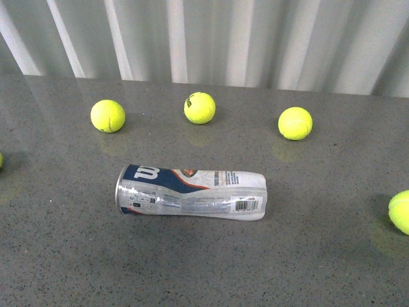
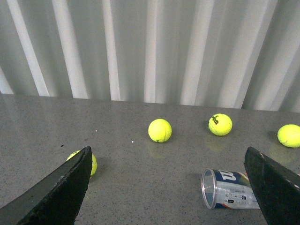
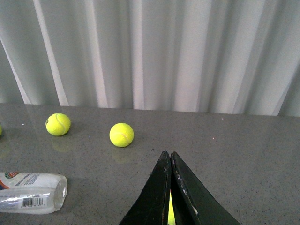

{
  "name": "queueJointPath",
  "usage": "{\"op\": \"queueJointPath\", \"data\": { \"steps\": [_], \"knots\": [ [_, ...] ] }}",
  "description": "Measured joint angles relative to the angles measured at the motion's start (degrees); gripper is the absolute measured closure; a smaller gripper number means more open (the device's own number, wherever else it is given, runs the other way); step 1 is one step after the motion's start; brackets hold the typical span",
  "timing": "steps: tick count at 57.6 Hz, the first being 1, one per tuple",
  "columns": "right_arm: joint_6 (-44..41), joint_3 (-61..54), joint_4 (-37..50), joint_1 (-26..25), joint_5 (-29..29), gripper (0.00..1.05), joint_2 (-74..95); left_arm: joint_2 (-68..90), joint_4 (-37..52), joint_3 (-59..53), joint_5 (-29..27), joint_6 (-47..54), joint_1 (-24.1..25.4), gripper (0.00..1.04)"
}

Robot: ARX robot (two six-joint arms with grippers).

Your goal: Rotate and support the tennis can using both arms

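**On the speckled grey counter (image 1: 57, 268): task not begun, by my reading**

The left arm's black fingers (image 2: 61, 187) are spread wide with nothing between them. The right arm's black fingers (image 3: 159, 197) are pressed together at the tips and grip nothing; a sliver of yellow-green shows behind them.

The clear plastic cylindrical tennis can (image 1: 192, 192) lies on its side mid-counter, open mouth toward the robot's left, apart from both sets of fingers. Neither arm shows in the front view. Three yellow-green tennis balls (image 1: 107, 116) sit in a row beyond the can, well apart from it, and another sits at the right edge.

Progress: nothing done. Approach, contact, rotation and two-arm support all remain.

Writing:
- The navy label carries white script, partly wrapped out of sight; it looks like Wilson lettering.
- A barcode (image 1: 248, 204) sits near the closed end, among fine print that is unreadable.
- The round emblem (image 1: 188, 173) is too small to read.
- The dark print on the middle ball (image 1: 200, 107) is illegible.
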State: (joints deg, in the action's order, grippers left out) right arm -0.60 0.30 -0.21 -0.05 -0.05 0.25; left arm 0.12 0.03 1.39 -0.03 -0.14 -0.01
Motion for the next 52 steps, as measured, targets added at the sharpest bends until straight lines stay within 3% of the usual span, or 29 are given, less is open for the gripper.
{"op": "queueJointPath", "data": {
  "steps": [2,11,15,18,21,32,37,52],
  "knots": [
    [-0.04,0.0,0.0,0.0,-0.02,1.01,0.0,0.0,0.0,0.0,0.0,0.0,0.0,0.07],
    [-0.02,0.0,0.0,0.0,0.0,0.74,0.0,1.07,-1.57,0.46,0.61,-0.48,0.11,0.07],
    [0.0,0.0,0.0,0.0,0.0,0.62,0.0,11.32,-18.86,8.55,2.86,-1.73,0.42,0.07],
    [0.0,0.0,0.0,0.0,-0.04,0.51,-0.02,18.82,-24.02,13.6,2.73,-1.84,0.44,0.07],
    [0.0,0.0,-0.02,0.0,0.0,0.42,-0.04,25.05,-21.77,17.55,3.08,-1.31,0.37,0.07],
    [0.02,0.0,0.0,0.0,0.0,0.07,-0.04,53.16,1.66,32.11,6.73,-2.14,-1.57,0.07],
    [0.02,0.0,0.0,0.0,0.0,0.08,-0.04,68.94,7.43,37.66,6.08,-2.14,-3.3,0.07],
    [0.04,0.0,0.0,0.0,0.0,0.07,-0.04,97.04,7.5,43.8,9.44,-5.68,-4.72,0.07]
  ]
}}
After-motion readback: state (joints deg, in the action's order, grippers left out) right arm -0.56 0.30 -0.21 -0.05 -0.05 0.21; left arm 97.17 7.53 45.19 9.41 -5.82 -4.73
